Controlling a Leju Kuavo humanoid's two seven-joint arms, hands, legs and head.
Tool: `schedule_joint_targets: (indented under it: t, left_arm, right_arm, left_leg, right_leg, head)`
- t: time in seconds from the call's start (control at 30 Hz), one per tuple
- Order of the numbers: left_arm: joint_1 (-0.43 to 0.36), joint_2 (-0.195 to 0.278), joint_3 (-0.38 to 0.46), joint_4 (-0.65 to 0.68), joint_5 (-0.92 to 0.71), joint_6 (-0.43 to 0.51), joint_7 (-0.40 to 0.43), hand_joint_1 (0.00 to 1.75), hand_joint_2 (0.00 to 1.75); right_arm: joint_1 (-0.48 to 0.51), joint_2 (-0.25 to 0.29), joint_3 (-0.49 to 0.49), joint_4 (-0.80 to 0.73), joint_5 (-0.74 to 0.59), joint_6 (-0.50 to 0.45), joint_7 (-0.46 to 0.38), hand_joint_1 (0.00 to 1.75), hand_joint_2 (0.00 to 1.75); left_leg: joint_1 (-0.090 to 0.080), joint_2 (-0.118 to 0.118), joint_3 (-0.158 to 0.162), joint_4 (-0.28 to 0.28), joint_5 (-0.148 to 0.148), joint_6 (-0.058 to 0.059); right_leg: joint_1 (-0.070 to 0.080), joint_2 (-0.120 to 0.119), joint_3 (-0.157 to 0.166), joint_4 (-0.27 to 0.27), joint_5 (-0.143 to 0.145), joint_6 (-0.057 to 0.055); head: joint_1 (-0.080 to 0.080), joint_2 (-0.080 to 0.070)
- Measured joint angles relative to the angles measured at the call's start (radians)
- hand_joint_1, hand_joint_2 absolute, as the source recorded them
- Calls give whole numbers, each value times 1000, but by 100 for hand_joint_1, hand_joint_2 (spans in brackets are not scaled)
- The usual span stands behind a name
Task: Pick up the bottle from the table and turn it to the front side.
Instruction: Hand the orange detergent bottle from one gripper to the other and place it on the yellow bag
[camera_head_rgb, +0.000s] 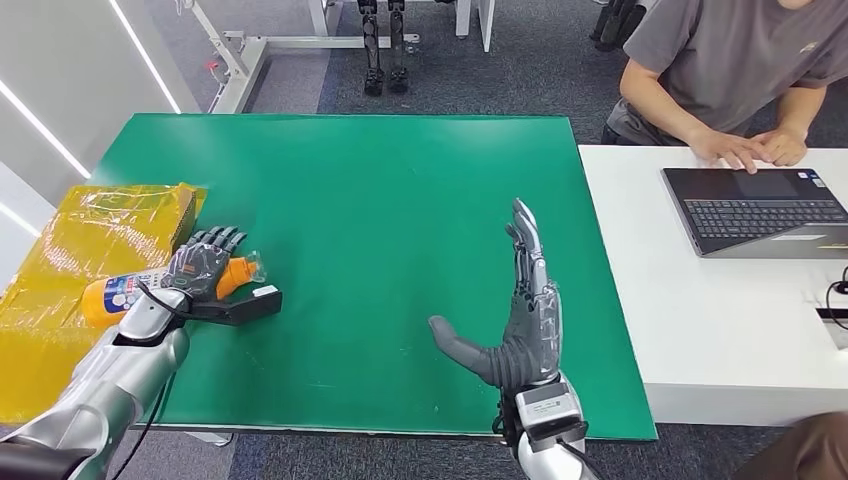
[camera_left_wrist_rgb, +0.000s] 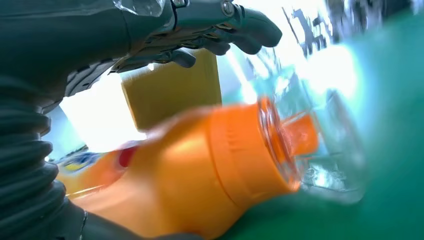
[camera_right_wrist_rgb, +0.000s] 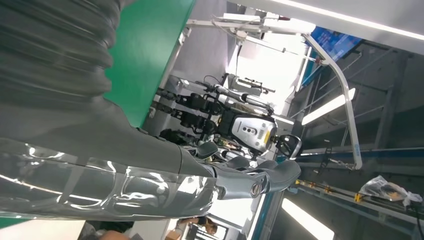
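Surface: green table (camera_head_rgb: 380, 200) beside a white desk (camera_head_rgb: 720, 330), where a person (camera_head_rgb: 730, 60) works at a laptop (camera_head_rgb: 760, 210).
Bottle: orange bottle (camera_head_rgb: 125, 292) lies on its side at the table's left edge, against a yellow package (camera_head_rgb: 90, 240).
Left hand: left hand (camera_head_rgb: 200, 268) is open over the bottle's neck, fingers extended.
Right hand: right hand (camera_head_rgb: 520, 310) hovers mid-table, fingers straight, thumb splayed, holding nothing.

The green table (camera_head_rgb: 380, 200) carries an orange bottle (camera_head_rgb: 120, 290) lying on its side at the near left edge, beside a yellow package (camera_head_rgb: 90, 240).
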Motion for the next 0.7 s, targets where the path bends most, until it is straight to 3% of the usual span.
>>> schedule_joint_targets:
  t: [0.27,0.53,0.7]
  left_arm:
    - [101,-1,61,-163,58,82,-10,0,175]
    - [195,41,137,-333,30,90,36,0,175]
    - [322,60,221,-524,-20,73,58,0,175]
  right_arm:
    - [3,8,-11,1,6,17,15,0,175]
    - [4,15,-20,3,4,21,16,0,175]
    - [5,17,-25,4,4,23,16,0,175]
  left_leg:
    - [0,0,-1,0,0,0]
    - [0,1,-1,-1,0,0]
    - [0,2,-1,-1,0,0]
  right_leg:
    - [0,0,-1,0,0,0]
    - [0,1,-1,0,0,0]
    - [0,2,-1,0,-1,-1]
  head:
    - [0,0]
    - [0,0]
    - [0,0]
